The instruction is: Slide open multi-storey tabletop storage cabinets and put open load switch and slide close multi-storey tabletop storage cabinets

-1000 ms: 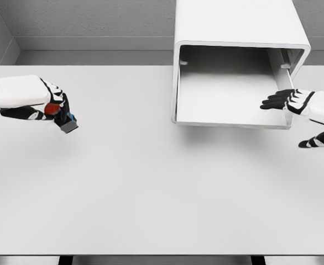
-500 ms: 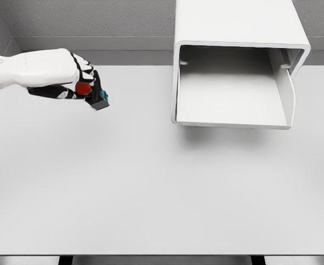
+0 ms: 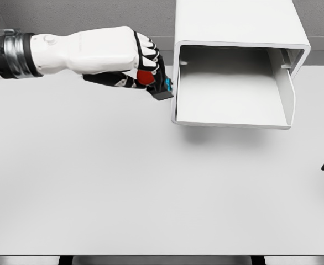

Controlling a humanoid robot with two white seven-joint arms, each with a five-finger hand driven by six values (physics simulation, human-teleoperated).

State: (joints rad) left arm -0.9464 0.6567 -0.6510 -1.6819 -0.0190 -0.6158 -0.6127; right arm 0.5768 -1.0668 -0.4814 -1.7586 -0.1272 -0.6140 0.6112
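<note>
Load switch at drawer mouth
Left hand (image 3: 142,69) clenched on red-and-dark blocky load switch (image 3: 155,85), upper centre, just left of open white cabinet drawer (image 3: 232,99); right hand unreadable.

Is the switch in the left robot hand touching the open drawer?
Cannot tell. In the head view the switch held by the left robot hand meets the drawer edge, with no clear gap or contact.
</note>
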